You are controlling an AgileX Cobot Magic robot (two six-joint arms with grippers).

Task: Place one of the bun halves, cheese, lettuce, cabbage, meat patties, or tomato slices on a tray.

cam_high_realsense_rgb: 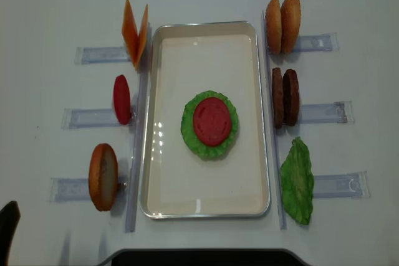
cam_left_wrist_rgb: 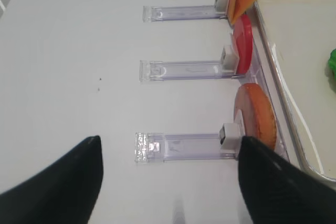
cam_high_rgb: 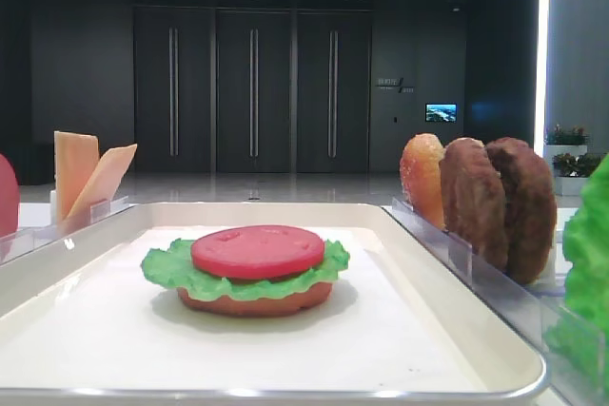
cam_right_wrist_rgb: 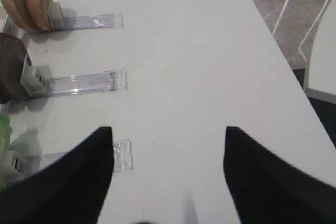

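The white tray lies mid-table. On it a bun half carries a lettuce leaf and a tomato slice. Left of the tray stand cheese, a tomato slice and a bun half. To its right stand bun halves, meat patties and lettuce. Cabbage is out of view. My left gripper is open and empty over the bun rack, its right finger beside that bun half. My right gripper hangs open and empty over the table.
Clear plastic racks run outward from both long sides of the tray. The table's right edge drops to the floor. A dark base sits at the near table edge.
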